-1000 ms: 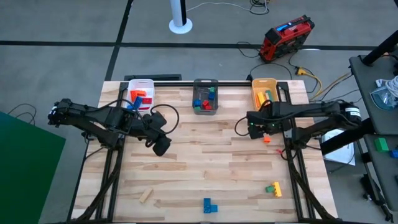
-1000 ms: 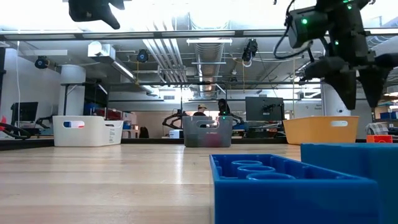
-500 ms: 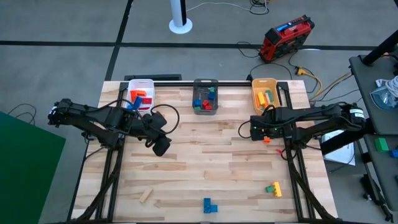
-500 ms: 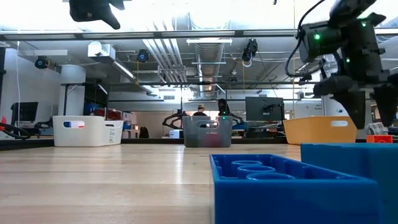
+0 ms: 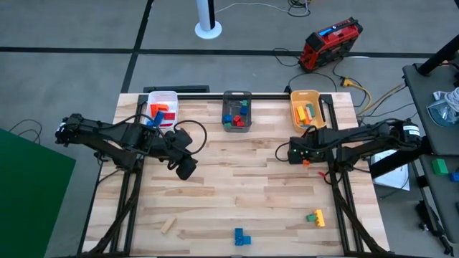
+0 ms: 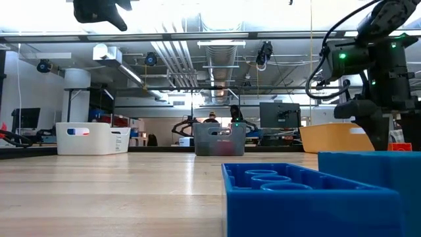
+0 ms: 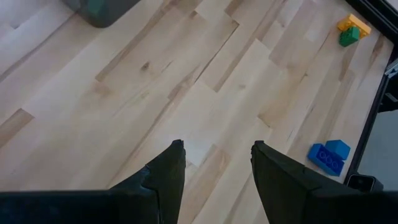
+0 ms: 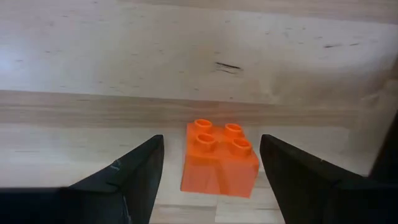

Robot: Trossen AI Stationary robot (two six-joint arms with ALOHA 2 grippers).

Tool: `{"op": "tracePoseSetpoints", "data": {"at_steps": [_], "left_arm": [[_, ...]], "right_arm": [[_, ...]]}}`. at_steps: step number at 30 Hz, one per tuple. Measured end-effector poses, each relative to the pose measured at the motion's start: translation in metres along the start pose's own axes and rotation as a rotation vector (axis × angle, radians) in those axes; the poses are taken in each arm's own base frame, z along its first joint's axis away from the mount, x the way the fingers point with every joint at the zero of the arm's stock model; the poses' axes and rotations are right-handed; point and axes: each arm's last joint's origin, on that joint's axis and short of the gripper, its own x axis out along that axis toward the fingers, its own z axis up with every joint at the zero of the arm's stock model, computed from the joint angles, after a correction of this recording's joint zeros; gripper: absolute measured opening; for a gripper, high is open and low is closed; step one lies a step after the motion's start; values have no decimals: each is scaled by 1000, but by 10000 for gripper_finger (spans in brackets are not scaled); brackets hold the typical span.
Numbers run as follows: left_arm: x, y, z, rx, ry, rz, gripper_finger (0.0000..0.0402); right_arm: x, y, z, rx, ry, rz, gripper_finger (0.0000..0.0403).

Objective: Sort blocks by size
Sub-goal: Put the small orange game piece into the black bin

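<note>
**A:** Between the right pincer's (image 8: 208, 180) spread fingers sits an orange brick (image 8: 220, 158), four studs up, flat on the desk (image 8: 186, 56). Nothing is gripped yet; a finger stands off each side.

**B:** How would it handle?

**A:** My guess is hard, hollow plastic: light, stiff, not fragile, but smooth enough to squirt out if pinched on a corner. I'd close on the two flat side walls, low and square, clear of the studs.

**B:** And from above?

**A:** The pincer (image 5: 304, 154) hangs near the desk's right edge, below the orange bin (image 5: 305, 113), with the brick (image 5: 308, 161) just showing beside it.

**B:** The left arm?

**A:** Its pincer (image 7: 214, 167) waits over bare wood left of centre (image 5: 185, 168), fingers apart and empty. Its camera catches two blue bricks (image 7: 329, 155) and a green and yellow pair (image 7: 351, 31) farther off.

**B:** What else is loose?

**A:** Near the front edge: a wood bar (image 5: 168, 226), the blue bricks (image 5: 240, 236), and the green and yellow pair (image 5: 315, 217). Along the back, the white bin (image 5: 162, 108), the grey bin (image 5: 237, 115) and the orange one already hold bricks.

**B:** The surface?

**A:** Pale plank wood, level and smooth, so a nudged brick would likely slide rather than tip.

**B:** The room?

**A:** Grey floor around the desk, a red case (image 5: 330, 43) with cables behind, a white post base (image 5: 208, 29). From desk height, a workshop with ceiling ducts and screens; someone sits far back (image 6: 211, 118).
</note>
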Motion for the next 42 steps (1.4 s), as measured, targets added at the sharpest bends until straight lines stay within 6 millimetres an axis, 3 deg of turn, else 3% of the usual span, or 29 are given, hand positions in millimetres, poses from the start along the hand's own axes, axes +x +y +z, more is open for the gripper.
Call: {"op": "tracePoseSetpoints", "data": {"at_steps": [6,15,21,30,42], "left_arm": [[0,0,0,0,0,0,161],[0,0,0,-1,-1,-1,161],[0,0,0,-1,-1,-1,161],[0,0,1,-6,-22,15,161],[0,0,1,-14,-27,10,161]], "right_arm": [[4,1,0,-2,-7,28,229],[4,1,0,-2,-7,30,137],[0,6,1,1,-16,70,132],[-58,52,19,-76,-200,329,132],[-137,104,98,-226,-518,521,132]]}}
